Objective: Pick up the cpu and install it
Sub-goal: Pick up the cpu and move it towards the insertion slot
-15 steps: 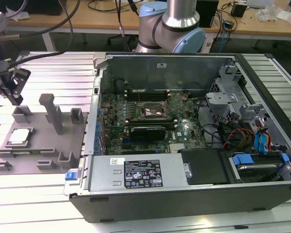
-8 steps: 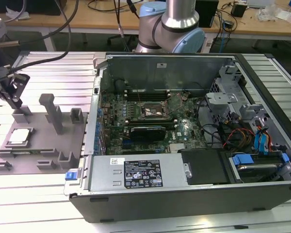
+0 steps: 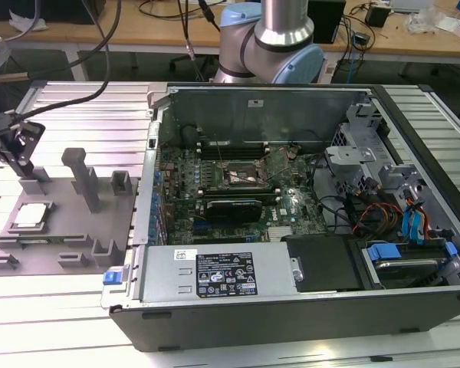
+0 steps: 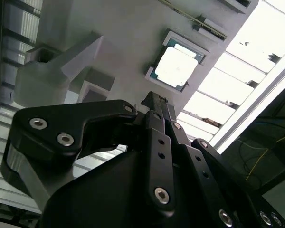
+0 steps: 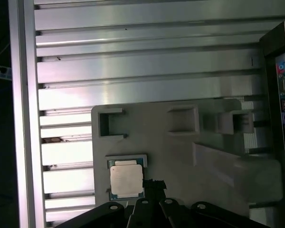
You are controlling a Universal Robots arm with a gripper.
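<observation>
Closest in, the gripper has its jaws drawn together with nothing between them, and in both wrist views its tip sits just beside one edge of the cpu. The cpu (pale metal top upward) lies flat in a shallow square nest on the grey plate, not gripped. The tip is held clear above the plate. On the same plate stand a tall post and several low blocks, all apart from the cpu. The plate rests on a table of aluminium slats. Toward the exterior view's right, well apart from the cpu, an open case lies on its side with the motherboard exposed. The dark framed socket sits near the board's middle. Behind the case rises the arm.
</observation>
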